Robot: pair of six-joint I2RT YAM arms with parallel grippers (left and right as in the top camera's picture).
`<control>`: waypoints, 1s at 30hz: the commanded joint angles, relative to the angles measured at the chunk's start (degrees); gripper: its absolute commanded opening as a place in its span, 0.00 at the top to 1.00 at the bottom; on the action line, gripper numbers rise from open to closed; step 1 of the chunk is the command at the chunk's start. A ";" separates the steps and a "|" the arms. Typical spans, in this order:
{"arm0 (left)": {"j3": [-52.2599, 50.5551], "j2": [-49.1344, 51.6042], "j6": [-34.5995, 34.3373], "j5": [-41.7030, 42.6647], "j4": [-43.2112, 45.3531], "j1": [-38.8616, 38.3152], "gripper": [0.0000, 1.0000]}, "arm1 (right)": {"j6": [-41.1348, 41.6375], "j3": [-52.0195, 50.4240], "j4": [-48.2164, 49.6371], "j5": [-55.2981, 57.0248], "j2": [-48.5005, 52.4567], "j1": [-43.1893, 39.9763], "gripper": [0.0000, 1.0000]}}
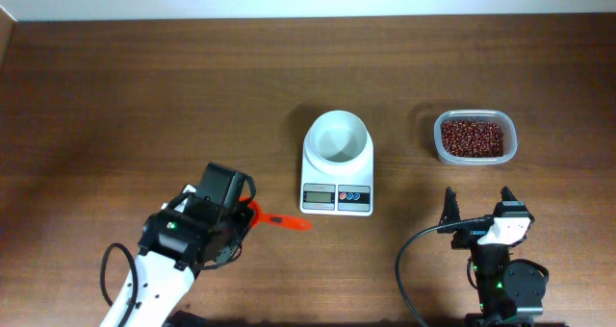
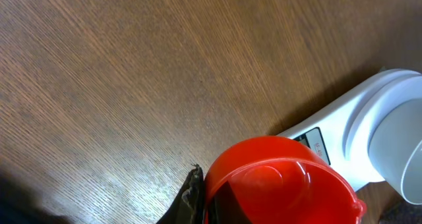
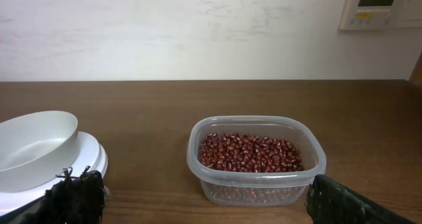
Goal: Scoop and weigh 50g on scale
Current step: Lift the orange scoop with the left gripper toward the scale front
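Seen from above, the small white digital scale point(image 1: 337, 173) with its round white bowl point(image 1: 337, 138) stands mid-table and blocks the straight line from one side to the other; at its 3 o'clock, well apart, sits the clear plastic tub of red beans point(image 1: 474, 138), with a bare lane of dark wooden table point(image 1: 404, 163) between them, passable toward 12 and 6 o'clock; the red plastic scoop point(image 1: 284, 219), clamped in the left gripper point(image 1: 248, 212), juts from 8 o'clock, its tip just beside the scale's front left corner; the right gripper point(image 1: 478, 204), jaws spread wide, sits at the tub's 6 o'clock, bare wood between; from 9 to 12 o'clock of the scale lies open tabletop.
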 commanded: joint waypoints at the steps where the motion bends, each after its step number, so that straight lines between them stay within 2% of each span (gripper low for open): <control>1: -0.13 1.79 -0.76 -1.07 -0.11 -0.28 1.00 | 0.17 -0.39 -0.20 0.68 -0.39 0.37 0.01; 14: -0.13 3.26 -0.79 -1.09 -0.11 -0.28 1.00 | 0.17 -0.39 -0.22 0.68 -0.37 0.37 0.01; 20: -0.13 3.26 -11.26 -0.44 -0.28 -0.28 1.00 | 0.17 -0.39 -0.22 0.68 -0.37 0.37 0.01; 22: -0.13 3.26 -12.81 -0.94 -0.20 -0.28 1.00 | 0.17 -0.39 -0.22 0.68 -0.37 0.37 0.01; 26: -0.11 3.26 -12.70 -1.77 3.72 -0.26 1.00 | 0.17 -0.39 -0.22 0.68 -0.37 0.37 0.01; 30: -0.11 3.26 -12.44 -1.73 2.84 -0.28 1.00 | 0.17 -0.39 -0.20 0.68 -0.37 0.37 0.01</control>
